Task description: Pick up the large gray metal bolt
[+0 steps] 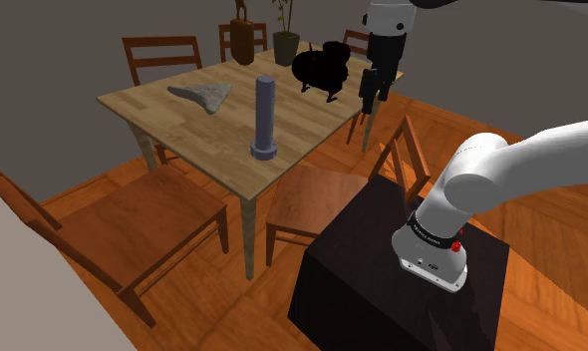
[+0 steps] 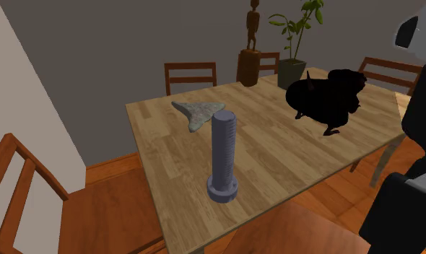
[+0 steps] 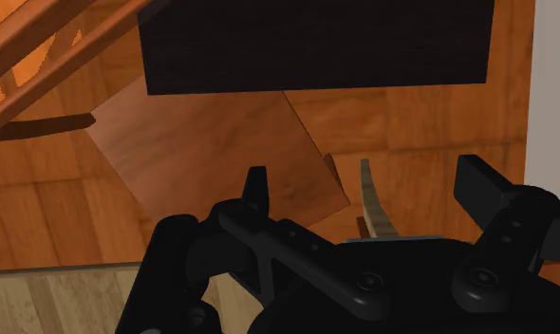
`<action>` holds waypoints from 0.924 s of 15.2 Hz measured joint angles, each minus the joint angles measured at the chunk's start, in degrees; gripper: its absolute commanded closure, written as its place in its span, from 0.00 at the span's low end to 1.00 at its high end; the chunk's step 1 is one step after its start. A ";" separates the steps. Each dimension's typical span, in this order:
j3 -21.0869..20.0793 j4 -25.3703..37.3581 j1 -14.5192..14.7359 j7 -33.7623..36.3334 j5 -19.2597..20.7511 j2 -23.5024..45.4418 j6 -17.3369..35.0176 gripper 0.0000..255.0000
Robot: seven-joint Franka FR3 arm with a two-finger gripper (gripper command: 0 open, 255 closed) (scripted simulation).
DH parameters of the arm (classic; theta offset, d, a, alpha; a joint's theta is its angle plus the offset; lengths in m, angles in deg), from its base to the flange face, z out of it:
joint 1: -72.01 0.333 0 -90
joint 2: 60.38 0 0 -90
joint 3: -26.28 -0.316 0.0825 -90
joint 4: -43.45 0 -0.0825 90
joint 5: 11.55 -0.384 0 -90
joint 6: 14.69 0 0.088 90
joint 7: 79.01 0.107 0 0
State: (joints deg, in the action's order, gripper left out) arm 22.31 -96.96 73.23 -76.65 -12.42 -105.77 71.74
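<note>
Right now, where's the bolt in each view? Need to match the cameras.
Shoulder view: the bolt stands head-down near the table's near edge, left of centre.
Second exterior view: bolt upright at the picture's centre, near the table's front edge.
Wrist view: it looks at the dark stand and a chair seat instead.
Shared landmark: the flat grey wedge behind the bolt.

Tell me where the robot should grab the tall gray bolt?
Probably its shaft, mid-height, from the side. The bolt stands upright on its wide head on the table, leaving the slim round shaft free for the hand.
</note>
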 measured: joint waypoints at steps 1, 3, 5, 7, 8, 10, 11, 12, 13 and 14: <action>0.00 0.00 0.00 0.00 0.00 0.00 0.00 0.00; 0.13 1.18 -0.15 -0.22 0.04 2.88 1.82 0.00; 0.15 3.26 -0.23 -0.35 -0.08 6.71 3.76 0.00; 0.23 6.06 -0.38 -0.59 -0.09 11.63 6.08 0.00; 0.41 7.64 -0.53 -0.89 0.00 14.02 7.02 0.00; 0.53 10.76 -0.63 -1.16 -0.04 18.37 8.49 0.00; 0.61 12.60 -0.70 -1.33 -0.05 20.71 9.10 0.00; 0.73 14.01 -0.79 -1.59 -0.03 23.08 10.16 0.00; 0.51 15.66 -0.67 -1.34 -0.22 25.28 10.80 0.00; 0.49 17.68 -0.67 -1.40 -0.27 27.50 11.09 0.00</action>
State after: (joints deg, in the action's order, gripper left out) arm 22.80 -79.28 72.57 -78.04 -12.70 -78.27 82.84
